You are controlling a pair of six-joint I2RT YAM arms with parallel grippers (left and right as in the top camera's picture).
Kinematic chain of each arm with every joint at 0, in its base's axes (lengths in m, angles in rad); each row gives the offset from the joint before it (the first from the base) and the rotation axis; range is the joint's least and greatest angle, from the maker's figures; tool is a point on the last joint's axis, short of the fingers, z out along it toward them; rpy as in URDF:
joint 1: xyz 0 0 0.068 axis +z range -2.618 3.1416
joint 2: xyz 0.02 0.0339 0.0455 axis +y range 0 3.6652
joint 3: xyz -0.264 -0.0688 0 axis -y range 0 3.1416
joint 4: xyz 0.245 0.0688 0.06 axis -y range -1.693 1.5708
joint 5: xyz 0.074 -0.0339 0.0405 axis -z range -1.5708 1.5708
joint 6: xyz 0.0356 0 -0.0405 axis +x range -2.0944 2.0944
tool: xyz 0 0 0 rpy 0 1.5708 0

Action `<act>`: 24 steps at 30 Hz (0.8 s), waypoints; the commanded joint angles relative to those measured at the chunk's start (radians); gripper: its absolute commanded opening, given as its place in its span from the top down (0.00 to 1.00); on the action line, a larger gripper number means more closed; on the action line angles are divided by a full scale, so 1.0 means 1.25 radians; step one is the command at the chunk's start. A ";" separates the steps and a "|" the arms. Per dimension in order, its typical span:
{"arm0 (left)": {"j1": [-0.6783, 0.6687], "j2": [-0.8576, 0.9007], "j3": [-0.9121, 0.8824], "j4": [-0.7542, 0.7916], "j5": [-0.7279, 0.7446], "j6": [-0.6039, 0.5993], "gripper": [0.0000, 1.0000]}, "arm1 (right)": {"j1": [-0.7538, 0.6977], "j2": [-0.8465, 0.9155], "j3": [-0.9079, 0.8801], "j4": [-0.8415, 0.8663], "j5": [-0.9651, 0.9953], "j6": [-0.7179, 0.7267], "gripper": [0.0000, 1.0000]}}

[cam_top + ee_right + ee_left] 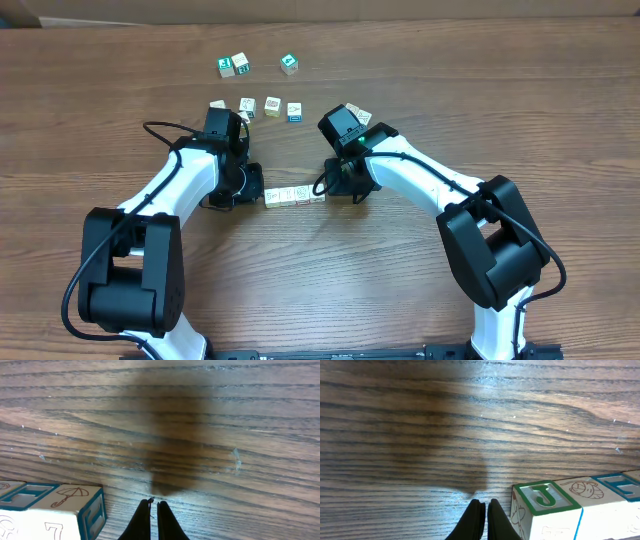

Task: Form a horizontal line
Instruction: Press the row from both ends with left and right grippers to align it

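The horizontal line (pixel 294 197) is a row of small pale wooden cubes touching side to side at the table's middle. My left gripper (pixel 252 188) is shut and empty just left of the row's left end. In the left wrist view its tips (pixel 482 510) sit beside the green J cube (pixel 542 505). My right gripper (pixel 340 186) is shut and empty just right of the row's right end. In the right wrist view its tips (pixel 154 507) sit right of the umbrella cube (pixel 70 505).
Loose cubes lie behind the arms: three with green faces (pixel 240 65) at the back, and a looser group (pixel 272 107) including a blue-faced one. Two more cubes sit by the right arm's wrist. Cardboard runs along the far edge.
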 commanded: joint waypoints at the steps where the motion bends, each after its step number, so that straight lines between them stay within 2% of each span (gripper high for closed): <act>1: -0.002 -0.022 -0.005 0.004 0.007 0.001 0.96 | 0.001 0.005 -0.005 0.008 -0.021 -0.001 0.96; 4: -0.002 -0.022 -0.005 0.002 0.010 0.001 0.96 | 0.001 0.005 -0.005 0.018 -0.064 -0.001 0.96; 24: -0.027 -0.021 -0.021 0.029 0.004 0.001 0.96 | 0.002 0.006 -0.005 0.027 -0.080 0.002 0.96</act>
